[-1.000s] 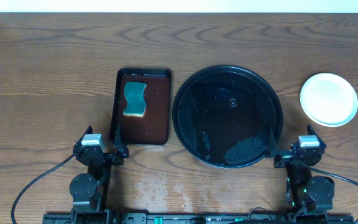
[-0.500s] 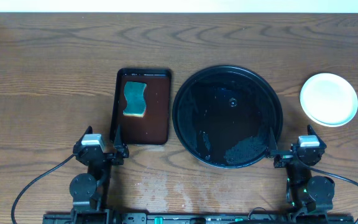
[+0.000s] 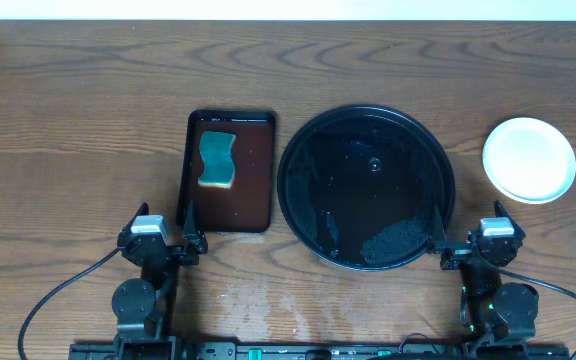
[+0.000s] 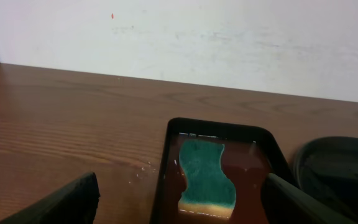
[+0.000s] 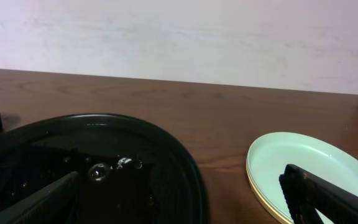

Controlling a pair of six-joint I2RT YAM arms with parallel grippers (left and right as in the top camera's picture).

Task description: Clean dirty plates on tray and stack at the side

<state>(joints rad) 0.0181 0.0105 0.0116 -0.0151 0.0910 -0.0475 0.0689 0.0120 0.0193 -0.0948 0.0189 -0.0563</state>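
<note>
Overhead, I am looking straight down from far off, taking in the whole table (image 3: 68, 120), with the left arm (image 3: 148, 270) and right arm (image 3: 493, 275) sitting at 6 o'clock. The left wrist camera is skimming low, facing 12 o'clock, close on the brown tray (image 4: 164, 168) and sponge (image 4: 205, 171). The right wrist camera is likewise facing 12 o'clock, close on the plates (image 5: 303, 152). Both wrist views are sharing the black tray (image 5: 148, 186) lying between them.
</note>
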